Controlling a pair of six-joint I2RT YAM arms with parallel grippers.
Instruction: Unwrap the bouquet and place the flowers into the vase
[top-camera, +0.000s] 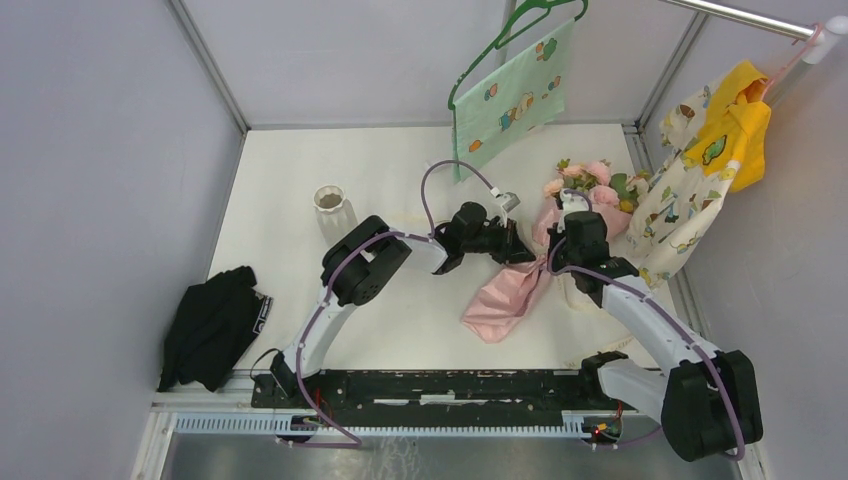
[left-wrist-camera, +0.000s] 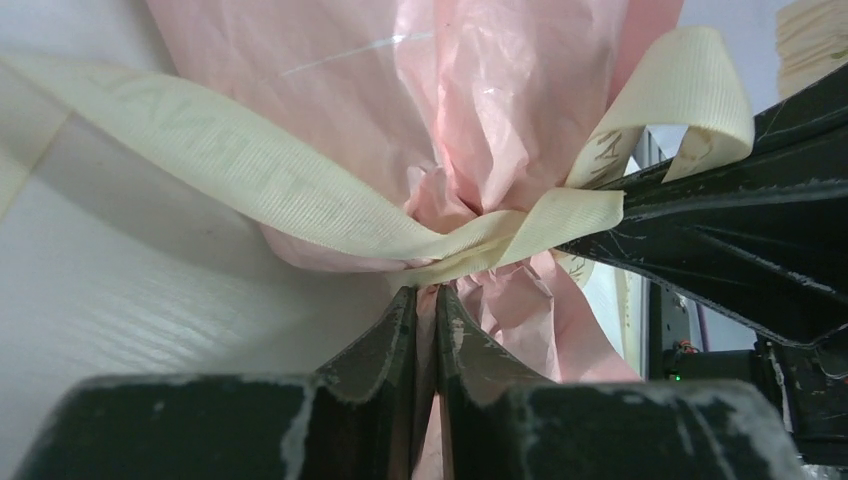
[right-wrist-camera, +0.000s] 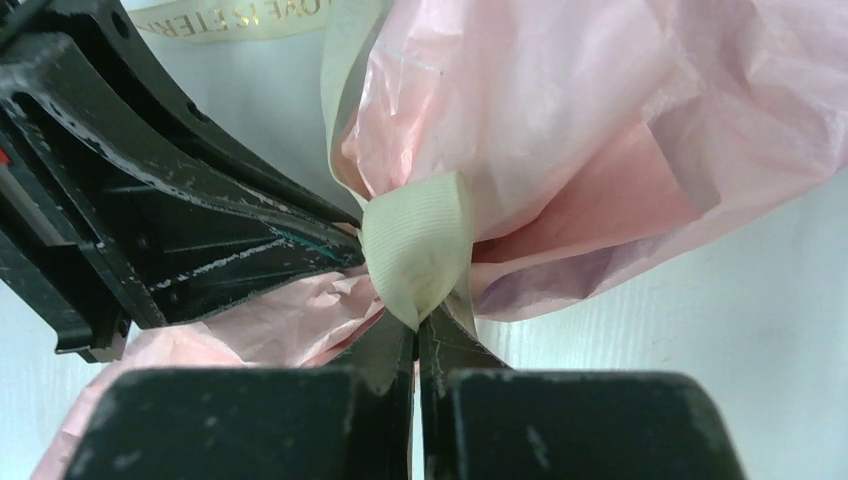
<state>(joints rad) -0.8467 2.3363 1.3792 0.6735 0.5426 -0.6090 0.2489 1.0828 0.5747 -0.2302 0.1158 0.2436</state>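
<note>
Bouquet (top-camera: 505, 300) right of centre on the table (top-camera: 400, 170), vase (top-camera: 331, 205) well apart to its left (crumpled garment (top-camera: 212, 325) farther left)

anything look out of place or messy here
A crumpled black cloth lies at the table's left edge, apart from everything else. The bouquet lies on its side, ribbon still tied; the vase stands upright.

Pink-wrapped bouquet (top-camera: 505, 300) flat on the table (top-camera: 400, 160), white vase (top-camera: 330, 205) well apart at left
</note>
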